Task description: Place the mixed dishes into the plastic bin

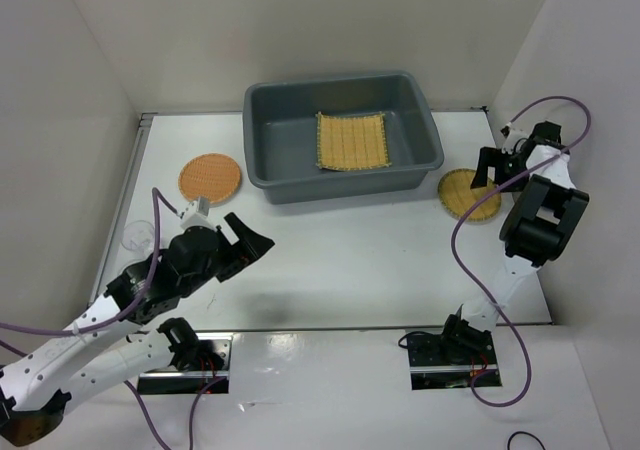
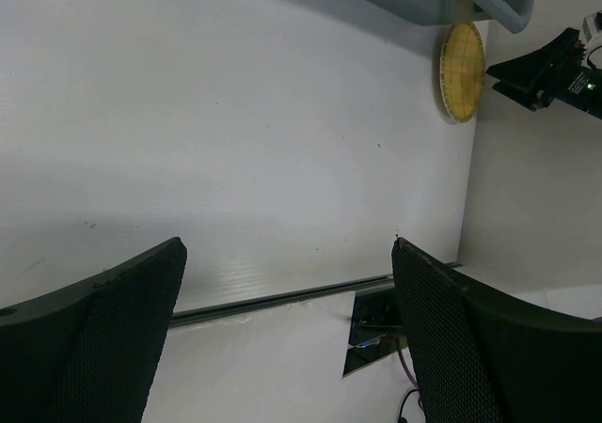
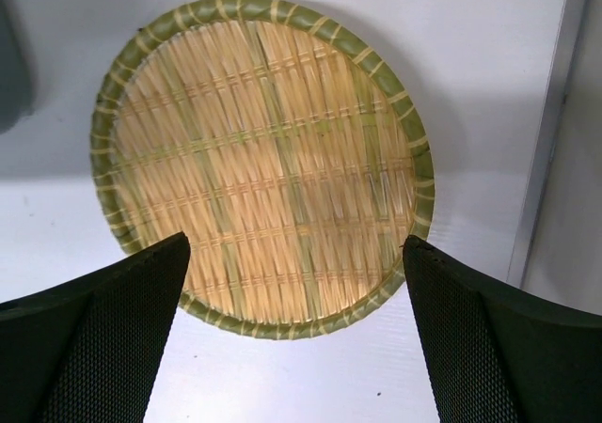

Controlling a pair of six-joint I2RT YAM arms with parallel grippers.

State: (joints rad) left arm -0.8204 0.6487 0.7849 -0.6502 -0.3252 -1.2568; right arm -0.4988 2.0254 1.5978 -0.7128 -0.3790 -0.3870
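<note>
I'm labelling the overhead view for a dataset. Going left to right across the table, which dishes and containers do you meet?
Clear glass → orange-brown round tray → dark grey bin, with the square mat lying inside it → yellow round tray.

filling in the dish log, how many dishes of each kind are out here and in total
square woven mat: 1, in the grey bin
round woven: 2, orange-brown tray and yellow tray
clear glass: 1 in view
total: 4 dishes
</note>
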